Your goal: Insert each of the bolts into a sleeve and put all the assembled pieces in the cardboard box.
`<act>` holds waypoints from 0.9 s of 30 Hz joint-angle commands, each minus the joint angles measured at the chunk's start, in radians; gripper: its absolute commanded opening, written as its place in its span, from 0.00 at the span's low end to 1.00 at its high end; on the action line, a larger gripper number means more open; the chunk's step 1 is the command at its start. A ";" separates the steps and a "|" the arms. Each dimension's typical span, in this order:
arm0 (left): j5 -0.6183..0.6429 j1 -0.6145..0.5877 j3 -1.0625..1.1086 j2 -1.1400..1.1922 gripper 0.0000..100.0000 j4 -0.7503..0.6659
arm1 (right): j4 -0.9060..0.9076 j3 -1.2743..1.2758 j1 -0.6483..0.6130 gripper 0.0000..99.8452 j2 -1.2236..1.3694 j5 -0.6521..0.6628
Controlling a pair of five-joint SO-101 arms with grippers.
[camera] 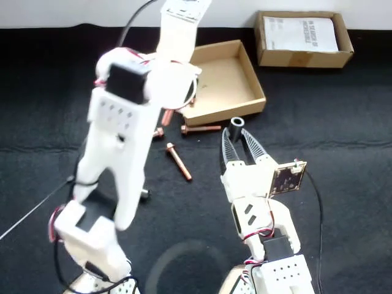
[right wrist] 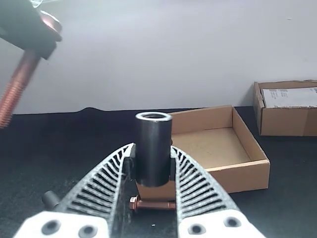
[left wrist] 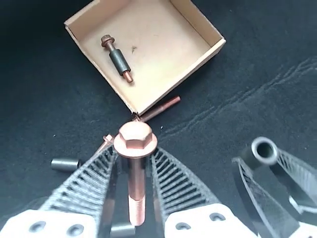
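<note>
**Bolt and sleeve both gripped beside the cardboard box**

High view: the left gripper [camera: 166, 117] is hanging over the corner of the cardboard box [camera: 223, 79] nearest the left arm, largely hidden under that arm. The right gripper [camera: 240, 142] is clamping a dark sleeve [camera: 237, 125] just outside the box wall that faces the robot. One loose bolt [camera: 200, 128] is lying close along that same wall, and another bolt [camera: 179, 161] is lying farther out from it on the black mat [camera: 343, 184].

Left wrist view: the left gripper's fingers [left wrist: 96, 173] are pressing together on a copper held bolt [left wrist: 134, 173], its hex head pointing toward the box. An assembled piece [left wrist: 117, 58] is lying on the box floor. A loose sleeve [left wrist: 65, 163] is resting on the mat outside the box.

Right wrist view: the right gripper's fingers [right wrist: 190, 183] are pinching the sleeve upright, bore facing up, with the box just behind it.
</note>
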 commanded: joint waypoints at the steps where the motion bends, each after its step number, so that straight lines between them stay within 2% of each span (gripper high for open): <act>1: -0.003 -0.002 0.124 -0.222 0.01 0.000 | -0.019 0.134 0.008 0.01 0.008 0.011; 11: 0.038 -0.008 0.496 -0.720 0.01 -0.043 | -0.019 0.134 0.008 0.01 0.008 0.011; 19: 0.043 -0.002 0.935 -1.112 0.01 -0.069 | -0.019 0.134 0.008 0.01 0.008 0.011; 23: 0.043 -0.002 1.219 -1.294 0.01 -0.232 | -0.019 0.134 0.008 0.01 0.008 0.011; 27: 0.043 -0.002 1.518 -1.466 0.01 -0.489 | -0.019 0.134 0.008 0.01 0.008 0.011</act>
